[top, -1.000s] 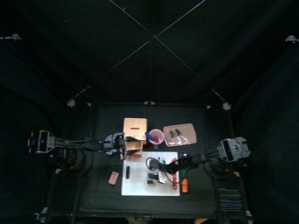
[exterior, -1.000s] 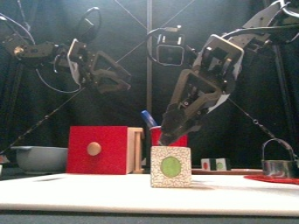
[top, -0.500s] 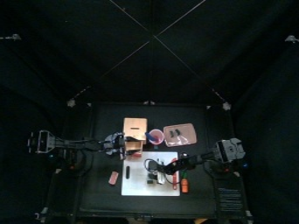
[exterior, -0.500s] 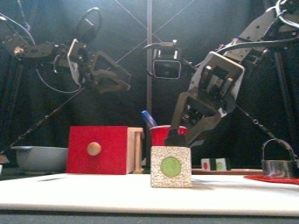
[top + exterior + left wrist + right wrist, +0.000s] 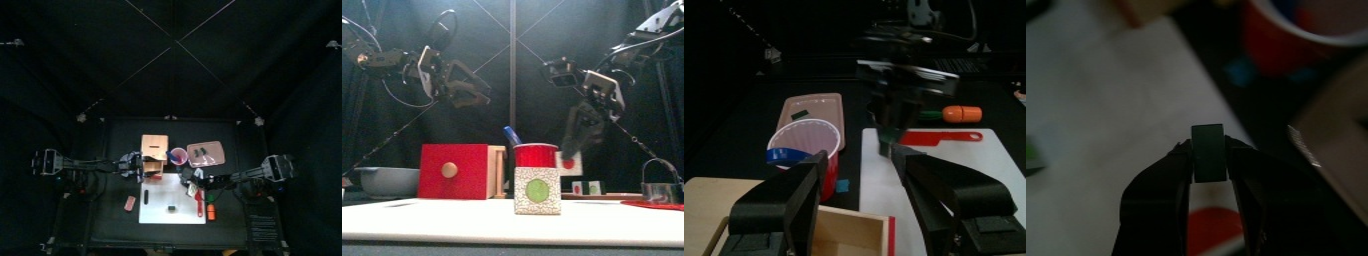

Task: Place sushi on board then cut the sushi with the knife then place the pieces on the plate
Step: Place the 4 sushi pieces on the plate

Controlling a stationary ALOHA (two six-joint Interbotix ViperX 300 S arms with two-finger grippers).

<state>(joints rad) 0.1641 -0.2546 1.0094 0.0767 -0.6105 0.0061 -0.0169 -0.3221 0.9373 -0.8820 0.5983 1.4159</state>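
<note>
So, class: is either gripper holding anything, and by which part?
The right gripper pinches a dark sushi piece by its opposite sides; the left gripper, open, holds nothing.

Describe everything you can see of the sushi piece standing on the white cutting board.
The sushi piece is a small squarish toy block. Its near face is pale and speckled like rice, with a green oval in the middle; it looks hard, perhaps plastic. It stands upright on the white cutting board, in front of the red cup. Nothing touches it but the board: the right gripper, shut on a separate dark block, hangs higher up and farther back.
</note>
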